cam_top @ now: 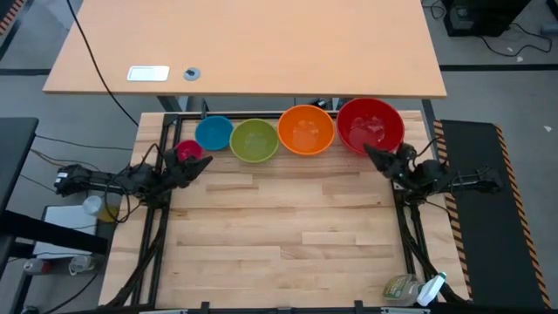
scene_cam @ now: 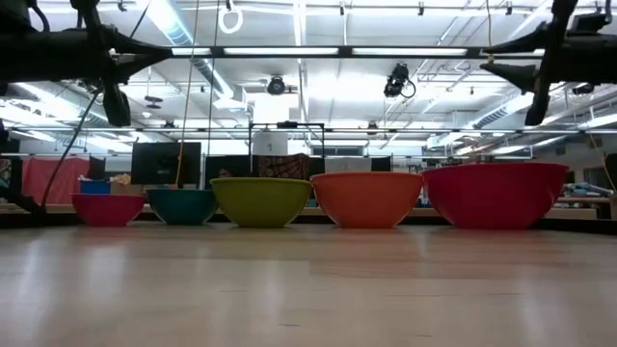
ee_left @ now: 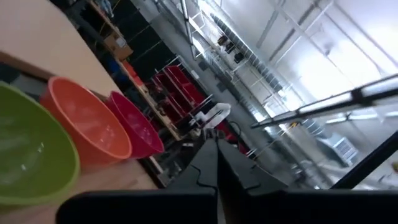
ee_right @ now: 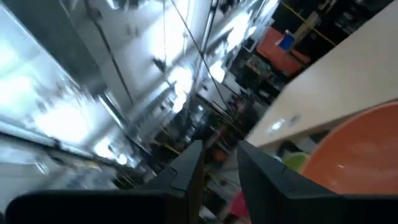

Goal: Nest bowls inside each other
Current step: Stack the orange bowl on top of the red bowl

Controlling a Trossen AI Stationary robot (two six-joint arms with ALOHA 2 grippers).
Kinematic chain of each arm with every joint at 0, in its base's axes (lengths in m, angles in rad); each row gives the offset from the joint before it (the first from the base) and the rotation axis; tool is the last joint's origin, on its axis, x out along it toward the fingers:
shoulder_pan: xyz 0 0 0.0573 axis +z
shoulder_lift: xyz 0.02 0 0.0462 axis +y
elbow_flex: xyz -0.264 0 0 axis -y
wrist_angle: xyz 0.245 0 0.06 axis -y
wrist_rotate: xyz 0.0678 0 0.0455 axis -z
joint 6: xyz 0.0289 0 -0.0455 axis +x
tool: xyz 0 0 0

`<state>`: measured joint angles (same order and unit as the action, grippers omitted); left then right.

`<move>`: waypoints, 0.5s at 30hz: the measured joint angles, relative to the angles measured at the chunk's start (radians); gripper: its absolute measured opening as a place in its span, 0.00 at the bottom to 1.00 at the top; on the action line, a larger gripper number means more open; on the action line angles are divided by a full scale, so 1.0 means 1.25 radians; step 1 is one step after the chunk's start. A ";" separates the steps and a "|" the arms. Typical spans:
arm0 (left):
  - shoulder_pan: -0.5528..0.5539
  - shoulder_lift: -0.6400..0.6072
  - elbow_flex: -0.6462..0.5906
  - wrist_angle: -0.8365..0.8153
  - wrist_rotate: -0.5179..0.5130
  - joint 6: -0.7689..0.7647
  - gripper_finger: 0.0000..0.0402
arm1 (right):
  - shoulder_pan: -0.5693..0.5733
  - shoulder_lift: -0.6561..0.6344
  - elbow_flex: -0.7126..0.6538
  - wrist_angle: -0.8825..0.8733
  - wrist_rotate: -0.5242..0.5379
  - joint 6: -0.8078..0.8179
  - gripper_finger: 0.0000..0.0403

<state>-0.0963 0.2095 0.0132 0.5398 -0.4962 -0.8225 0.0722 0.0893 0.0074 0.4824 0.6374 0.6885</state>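
Both our arms hang over the table's side edges. From above, our left gripper (cam_top: 202, 163), fingers pressed together, sits beside the small magenta-pink plastic bowl (cam_top: 187, 150); our right gripper (cam_top: 373, 157), fingers narrowly parted on nothing, overlaps the large glossy red bowl's (cam_top: 370, 124) rim. Blue (cam_top: 214, 133), lime green (cam_top: 254, 139) and orange (cam_top: 306, 129) bowls line up between, all unnested. Level with the table, five bowls stand side by side.

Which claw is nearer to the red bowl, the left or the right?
Right. The right claw is at the red bowl's near rim; the left claw is far off, beside the pink bowl.
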 joint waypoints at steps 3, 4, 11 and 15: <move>0.000 0.013 0.001 0.031 -0.058 -0.039 0.01 | -0.007 0.026 0.017 -0.008 -0.030 -0.030 0.26; 0.000 0.021 0.006 0.034 -0.067 -0.041 0.01 | -0.008 0.044 0.035 -0.031 -0.046 -0.030 0.26; 0.006 0.141 0.131 -0.129 -0.069 -0.025 0.02 | -0.008 0.290 0.247 -0.304 -0.071 0.006 0.21; 0.031 0.225 0.215 -0.262 -0.069 -0.079 0.11 | -0.018 0.486 0.414 -0.474 -0.043 0.000 0.20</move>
<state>-0.0581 0.4906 0.2823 0.2129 -0.5819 -0.9207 0.0500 0.6972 0.5254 -0.1107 0.5840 0.6890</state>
